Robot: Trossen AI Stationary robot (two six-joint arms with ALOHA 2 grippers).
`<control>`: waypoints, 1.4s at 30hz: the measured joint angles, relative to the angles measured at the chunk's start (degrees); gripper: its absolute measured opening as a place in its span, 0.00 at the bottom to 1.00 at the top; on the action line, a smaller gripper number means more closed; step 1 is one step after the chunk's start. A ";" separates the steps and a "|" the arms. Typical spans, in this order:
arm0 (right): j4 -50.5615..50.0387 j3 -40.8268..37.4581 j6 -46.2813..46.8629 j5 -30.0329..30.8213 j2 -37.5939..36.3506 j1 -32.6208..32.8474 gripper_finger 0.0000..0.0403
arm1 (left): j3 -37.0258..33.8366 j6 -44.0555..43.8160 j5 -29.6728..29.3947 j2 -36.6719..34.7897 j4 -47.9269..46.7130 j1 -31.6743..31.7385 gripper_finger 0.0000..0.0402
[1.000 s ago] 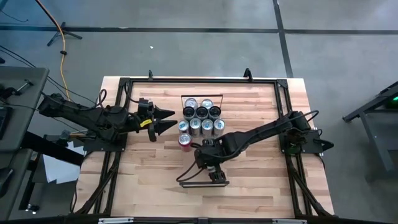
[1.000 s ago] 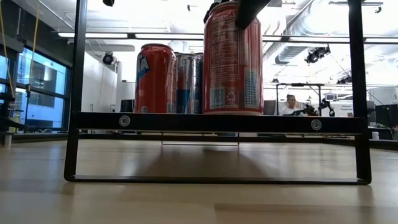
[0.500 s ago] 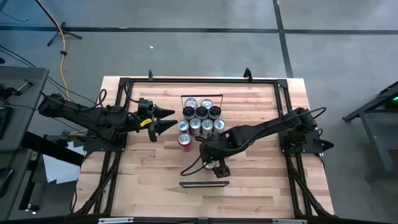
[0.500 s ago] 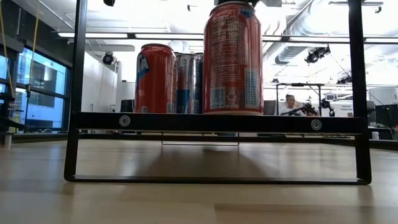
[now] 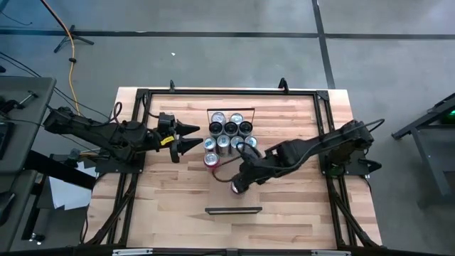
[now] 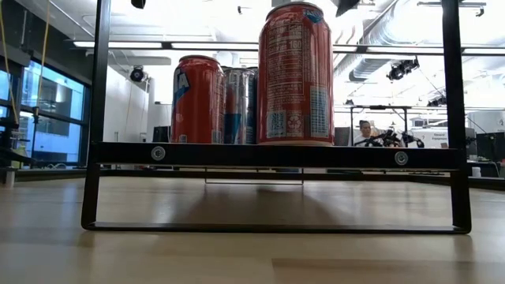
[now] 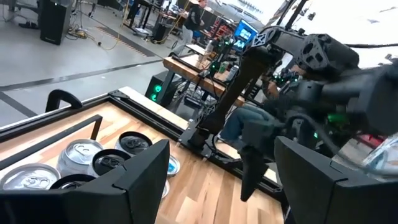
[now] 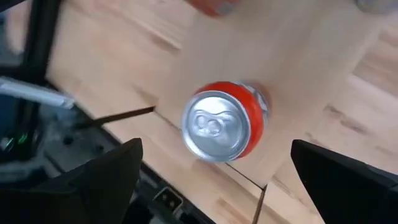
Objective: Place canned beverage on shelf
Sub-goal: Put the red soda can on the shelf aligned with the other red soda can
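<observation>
Pale wooden plank shelf [image 8: 205,74] with thin black metal end rails [image 6: 276,155] sits nearest the low camera, on the wider butcher-block tabletop [image 5: 170,213]. One red aluminium drink can [image 6: 296,75] stands upright on the shelf, its silver lid [image 8: 214,126] showing from above. Over it hangs the right gripper [image 5: 245,179], its two dark fingers [image 8: 102,177] spread wide on either side of the can, gripping nothing. Farther back, a cluster of red and silver cans [image 5: 229,134] stands upright on the shelf. Beside that cluster, toward the table's left side, waits the left gripper [image 5: 188,137], fingers apart and empty.
</observation>
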 joint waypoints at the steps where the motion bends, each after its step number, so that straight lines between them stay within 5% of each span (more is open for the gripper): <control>1: -0.23 0.00 1.79 0.46 0.78 0.08 0.98 | 0.00 0.02 0.02 0.00 -0.23 0.00 0.63; 10: 0.95 -0.04 10.71 2.13 6.28 -0.09 0.98 | 0.00 0.08 3.71 0.02 -2.81 -0.02 0.63; 25: 0.77 -0.04 12.08 1.53 10.41 -0.03 0.98 | -0.02 -0.49 6.49 0.02 -5.95 -0.02 0.63; 33: -1.55 -0.01 11.44 1.89 10.37 0.06 0.75 | -0.02 -0.47 6.04 0.02 -6.17 -0.02 0.63; 38: -1.50 0.00 3.97 1.49 10.10 -0.30 0.72 | -0.02 -0.36 5.44 0.02 -6.29 -0.02 0.63; 42: -1.15 -0.17 -10.50 -0.72 8.54 -2.37 0.72 | -0.02 -0.30 3.21 0.04 -6.61 -0.02 0.63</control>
